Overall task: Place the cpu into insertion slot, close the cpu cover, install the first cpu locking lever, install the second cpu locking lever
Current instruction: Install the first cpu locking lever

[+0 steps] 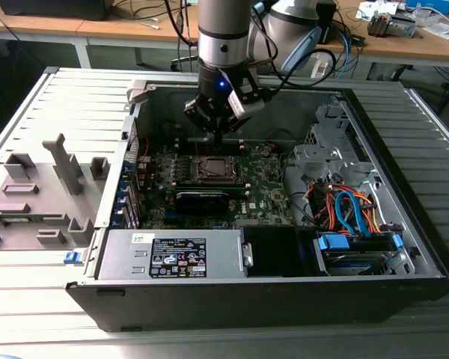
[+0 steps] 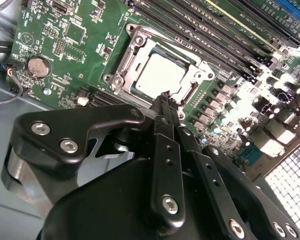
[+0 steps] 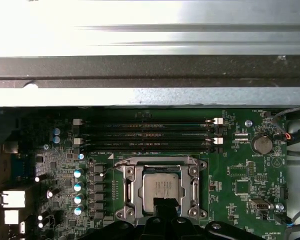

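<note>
The end effector (image 2: 166, 100), fingers pressed together on nothing, is hovering at the insertion slot's (image 2: 110, 79) edge, where the cpu (image 2: 160, 75) is lying framed by the lowered cpu cover (image 2: 140, 42)

Wooden desks (image 1: 52, 31) behind; grey slatted worktable (image 1: 30, 299).
</note>
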{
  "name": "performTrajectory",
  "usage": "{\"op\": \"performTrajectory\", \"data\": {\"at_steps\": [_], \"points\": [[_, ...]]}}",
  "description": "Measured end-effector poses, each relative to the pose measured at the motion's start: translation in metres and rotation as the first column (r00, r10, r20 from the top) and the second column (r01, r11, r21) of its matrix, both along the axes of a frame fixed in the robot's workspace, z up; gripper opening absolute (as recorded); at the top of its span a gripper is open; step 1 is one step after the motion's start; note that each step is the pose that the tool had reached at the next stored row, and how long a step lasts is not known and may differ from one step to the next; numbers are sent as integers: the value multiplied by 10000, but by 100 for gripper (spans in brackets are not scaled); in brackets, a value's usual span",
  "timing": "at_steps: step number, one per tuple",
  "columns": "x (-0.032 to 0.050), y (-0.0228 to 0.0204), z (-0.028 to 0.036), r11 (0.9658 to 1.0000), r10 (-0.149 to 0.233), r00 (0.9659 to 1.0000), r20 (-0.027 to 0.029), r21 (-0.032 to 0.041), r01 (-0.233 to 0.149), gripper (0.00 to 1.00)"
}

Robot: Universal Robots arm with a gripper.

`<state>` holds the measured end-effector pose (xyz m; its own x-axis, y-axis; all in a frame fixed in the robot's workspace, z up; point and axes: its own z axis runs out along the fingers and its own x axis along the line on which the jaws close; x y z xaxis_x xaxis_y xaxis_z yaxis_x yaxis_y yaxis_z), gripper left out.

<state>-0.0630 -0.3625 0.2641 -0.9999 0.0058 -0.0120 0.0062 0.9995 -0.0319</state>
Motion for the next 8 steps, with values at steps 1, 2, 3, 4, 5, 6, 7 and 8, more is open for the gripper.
{"op": "performTrajectory", "data": {"at_steps": [1, 2, 3, 4, 5, 6, 7, 8], "points": [[0, 0, 1, 10000, 0, 10000, 0, 1, 0, 11], [-1, 0, 2, 10000, 1, 10000, 0, 0, -1, 11], [-5, 0, 2, 10000, 0, 10000, -2, 2, 0, 11], [-9, 0, 2, 10000, 0, 10000, -1, 3, 0, 11], [-11, 0, 2, 10000, -1, 10000, 0, 5, 1, 11], [-14, 0, 2, 10000, 0, 10000, -1, 5, 0, 11], [-17, 0, 2, 10000, 0, 10000, -1, 7, 0, 11], [-20, 0, 2, 10000, 1, 10000, 0, 10, -1, 11]]}}
